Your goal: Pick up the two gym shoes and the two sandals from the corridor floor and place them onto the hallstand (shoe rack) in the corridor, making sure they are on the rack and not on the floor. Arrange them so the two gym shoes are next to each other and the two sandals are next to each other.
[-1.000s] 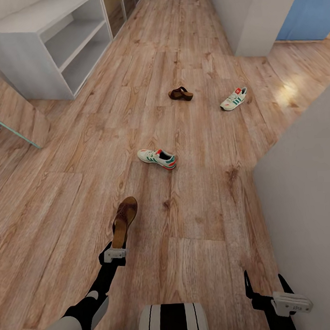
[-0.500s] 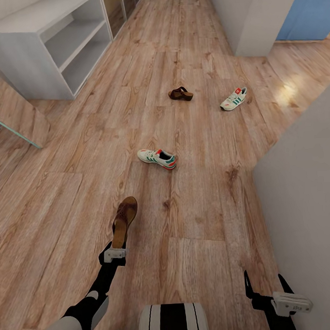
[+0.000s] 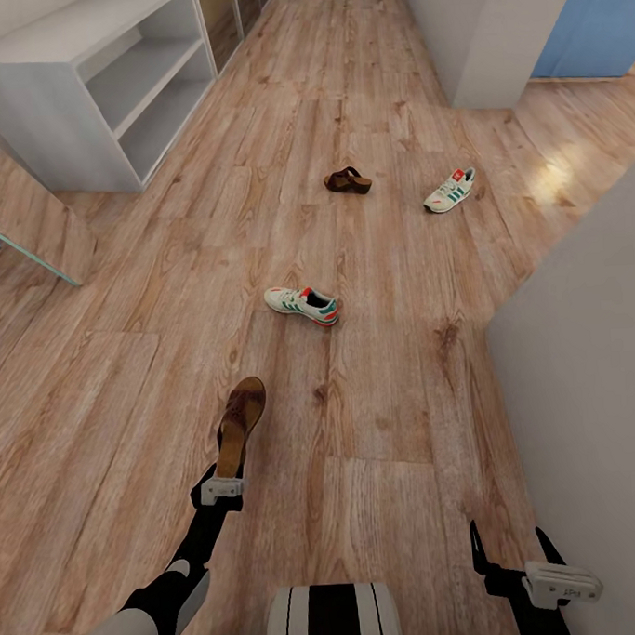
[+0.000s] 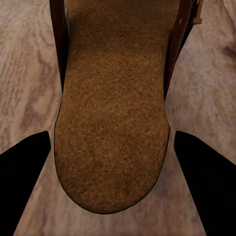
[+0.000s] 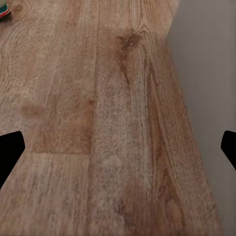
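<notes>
- Left gripper: fingers clamp near sandal at heel, toe at 12 o'clock; wrist cam shows tan footbed.
- Right gripper: fingers spread, nothing held.
- Floor: sneaker, 2nd sandal, 2nd sneaker.
- Rack at 11 o'clock.

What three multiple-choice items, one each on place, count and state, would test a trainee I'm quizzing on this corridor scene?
1. The far sandal lies:
A. on the floor
B. on the rack top
C. in a shelf compartment

2. Gym shoes on the floor:
A. none
B. one
C. two

3. The near sandal is:
A. on the hallstand
B. at the left gripper
C. at the right gripper

Answers:
1 A, it sits on planks, away from the hallstand.
2 C, near shoe and far shoe.
3 B, its heel lies between that gripper's fingers in the left wrist view.
</notes>
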Robot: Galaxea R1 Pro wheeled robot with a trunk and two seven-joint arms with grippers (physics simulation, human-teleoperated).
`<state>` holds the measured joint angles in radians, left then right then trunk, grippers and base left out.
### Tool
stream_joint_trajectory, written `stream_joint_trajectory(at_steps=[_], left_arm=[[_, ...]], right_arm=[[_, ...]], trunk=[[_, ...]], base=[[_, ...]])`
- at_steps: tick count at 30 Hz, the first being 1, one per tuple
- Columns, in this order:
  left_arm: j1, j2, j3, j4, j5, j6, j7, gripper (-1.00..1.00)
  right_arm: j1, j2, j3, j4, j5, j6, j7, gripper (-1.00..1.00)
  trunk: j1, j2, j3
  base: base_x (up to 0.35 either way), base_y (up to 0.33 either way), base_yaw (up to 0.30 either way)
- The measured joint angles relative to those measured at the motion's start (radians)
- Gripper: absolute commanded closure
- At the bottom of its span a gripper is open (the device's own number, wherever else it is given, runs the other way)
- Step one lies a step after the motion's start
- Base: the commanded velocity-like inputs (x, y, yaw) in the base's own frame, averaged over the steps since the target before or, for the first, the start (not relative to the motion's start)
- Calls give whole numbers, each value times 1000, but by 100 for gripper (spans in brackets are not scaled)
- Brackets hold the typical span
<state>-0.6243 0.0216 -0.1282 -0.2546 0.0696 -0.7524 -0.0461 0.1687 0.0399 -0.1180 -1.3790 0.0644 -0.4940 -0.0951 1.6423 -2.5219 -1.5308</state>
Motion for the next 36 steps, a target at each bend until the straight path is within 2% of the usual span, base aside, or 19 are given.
stream_joint_trajectory(at_steps=[14, 28, 36], left_arm=[[0, 0, -2, 0, -1, -2, 0, 100], [1, 0, -5, 0, -1, -4, 0, 100], [1, 0, -6, 0, -3, -8, 0, 100]], right_arm=[[0, 0, 0, 0, -1, 0, 0, -100], [0, 0, 0, 0, 0, 0, 0, -100], [0, 0, 0, 0, -1, 0, 0, -100]], trunk=[[0, 0, 0], [0, 0, 0], [0, 0, 0]], base=[[0, 7, 0], [0, 196, 0], [0, 79, 0]])
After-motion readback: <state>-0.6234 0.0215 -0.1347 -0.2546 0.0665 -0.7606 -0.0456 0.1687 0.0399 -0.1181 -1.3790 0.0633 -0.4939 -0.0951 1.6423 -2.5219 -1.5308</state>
